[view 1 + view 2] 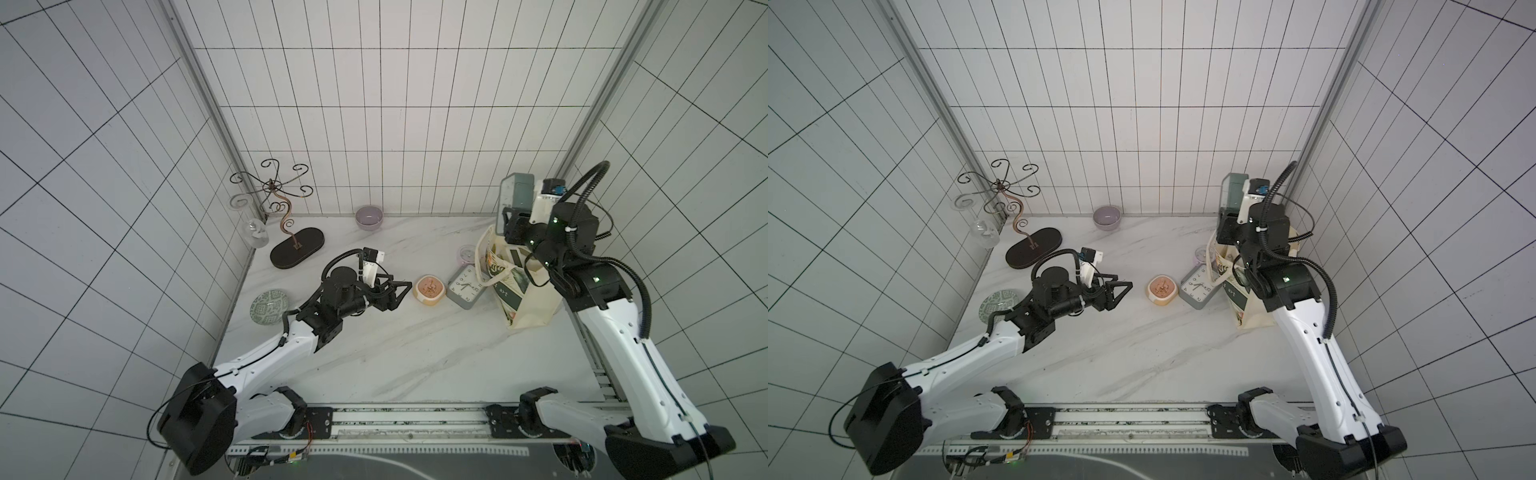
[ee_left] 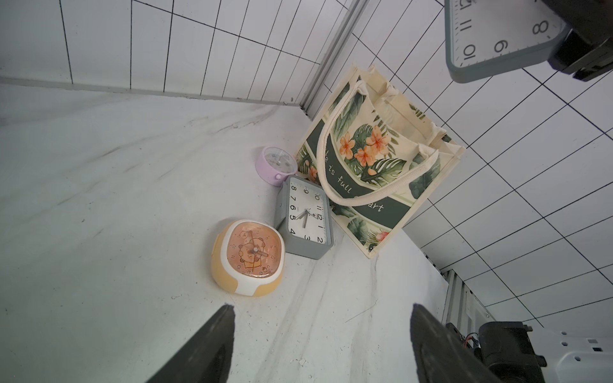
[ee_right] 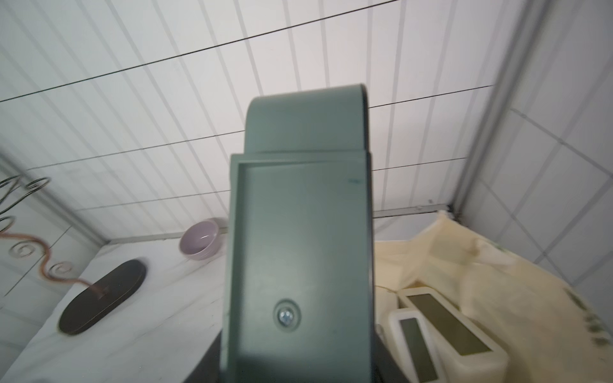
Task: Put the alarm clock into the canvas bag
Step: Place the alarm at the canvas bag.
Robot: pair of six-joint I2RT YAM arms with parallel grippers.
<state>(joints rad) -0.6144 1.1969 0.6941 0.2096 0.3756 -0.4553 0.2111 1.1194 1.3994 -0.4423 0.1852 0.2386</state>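
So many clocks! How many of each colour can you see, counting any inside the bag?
Grey clock: 2, one held aloft, one lying flat
Yellow clock: 1
Lilac clock: 1
White digital clock, inside the canvas bag: 2
Total: 6

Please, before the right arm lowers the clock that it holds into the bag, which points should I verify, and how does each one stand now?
1. Grip: the right end effector is shut on the raised grey-green alarm clock: ok.
2. The canvas bag stands on the table with its mouth open: ok.
3. Clock straight above the mouth: cannot tell; the views do not settle it.
4. Room inside: two white digital clocks already lie in the bag; whether enough space is left: cannot tell.
5. The left end effector is open, empty and apart from the bag: ok.
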